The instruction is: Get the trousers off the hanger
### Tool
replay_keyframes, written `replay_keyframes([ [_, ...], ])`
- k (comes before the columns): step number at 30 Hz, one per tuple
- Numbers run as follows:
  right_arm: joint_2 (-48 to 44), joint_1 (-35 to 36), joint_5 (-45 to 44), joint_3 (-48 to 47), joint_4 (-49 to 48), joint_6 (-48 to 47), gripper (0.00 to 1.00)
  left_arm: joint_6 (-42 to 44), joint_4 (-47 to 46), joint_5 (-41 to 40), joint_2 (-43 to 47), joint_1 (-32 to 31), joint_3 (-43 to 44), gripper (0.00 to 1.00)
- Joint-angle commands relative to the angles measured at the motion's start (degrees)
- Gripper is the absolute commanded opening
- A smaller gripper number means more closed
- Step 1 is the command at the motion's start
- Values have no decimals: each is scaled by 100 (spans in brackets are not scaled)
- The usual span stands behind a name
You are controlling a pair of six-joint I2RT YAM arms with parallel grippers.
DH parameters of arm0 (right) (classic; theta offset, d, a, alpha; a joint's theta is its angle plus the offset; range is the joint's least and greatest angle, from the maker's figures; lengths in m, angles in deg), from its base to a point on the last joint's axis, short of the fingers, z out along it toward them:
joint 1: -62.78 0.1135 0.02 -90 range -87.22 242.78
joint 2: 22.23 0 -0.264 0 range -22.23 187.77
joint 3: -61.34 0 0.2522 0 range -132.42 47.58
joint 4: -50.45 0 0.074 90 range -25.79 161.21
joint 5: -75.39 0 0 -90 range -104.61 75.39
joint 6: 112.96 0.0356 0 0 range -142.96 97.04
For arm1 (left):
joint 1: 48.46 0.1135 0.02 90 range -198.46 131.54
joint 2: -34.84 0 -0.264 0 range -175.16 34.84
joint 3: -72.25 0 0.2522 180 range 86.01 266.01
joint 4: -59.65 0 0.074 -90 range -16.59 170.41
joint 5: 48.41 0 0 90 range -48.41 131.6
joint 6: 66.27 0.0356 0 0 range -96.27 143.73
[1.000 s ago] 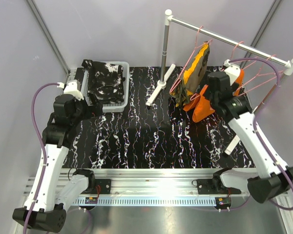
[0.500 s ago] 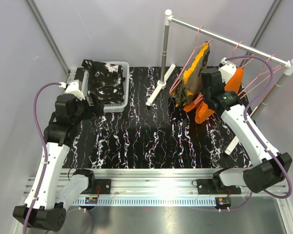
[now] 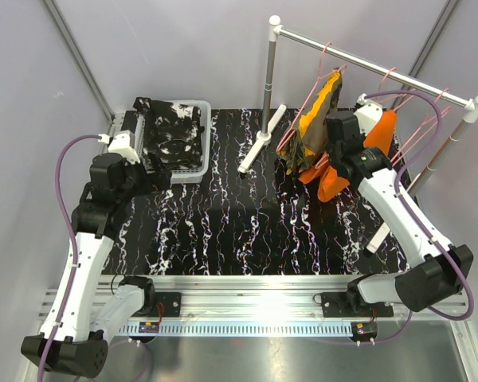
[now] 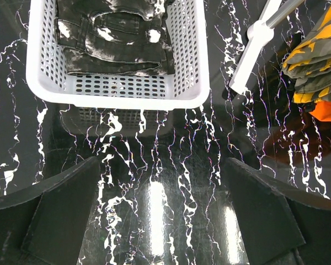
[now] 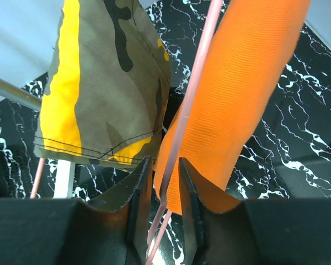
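Note:
The camouflage trousers (image 3: 315, 119) (image 5: 105, 83) and the plain orange trousers (image 3: 332, 179) (image 5: 248, 83) hang side by side on pink hangers (image 3: 303, 111) from the rail. My right gripper (image 3: 338, 121) (image 5: 161, 161) is up between them. Its jaws stand narrowly apart around the orange pair's pink hanger wire (image 5: 193, 94), with a small gap on each side. The black speckled trousers (image 3: 171, 131) (image 4: 116, 38) lie folded in the white basket (image 3: 197, 173) (image 4: 116, 95). My left gripper (image 3: 155, 175) (image 4: 163, 163) hovers wide open over the table just in front of the basket.
The rack's rail (image 3: 366, 64) runs from a grey post (image 3: 269, 87) with a white foot (image 3: 259, 147) (image 4: 254, 44) to the front right. Empty pink hangers (image 3: 422, 127) hang at its right end. The table top is black marble-patterned.
My right arm has swung left and in towards the hanger between the two hanging pairs, and its jaws have narrowed around the wire. The left arm has not moved.

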Motion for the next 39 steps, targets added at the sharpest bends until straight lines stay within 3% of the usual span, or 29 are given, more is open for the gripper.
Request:
replay_keyframes([
  [1, 182, -25, -30, 72, -295, 14, 32, 118, -316, 196, 3, -3, -25, 99],
  [6, 270, -25, -3, 98, -366, 23, 22, 127, -316, 266, 12, -3, -33, 99],
  [8, 183, -25, -30, 98, -401, -38, 3, 127, -325, 275, 21, -3, -33, 99],
  [9, 139, -25, -39, 46, -401, -100, 0, 127, -316, 275, 30, -3, -33, 99],
  [16, -371, -25, 295, -560, -32, -337, 0, 118, -351, 494, 30, -3, -16, 99],
  [26, -881, -16, 480, -1457, 249, -1040, 0, 65, -983, 1821, 451, -284, -200, 99],
  [39, -1575, -25, 1068, -1413, -112, -1612, 0, -269, -1757, 1814, 803, -1724, -297, 99],
])
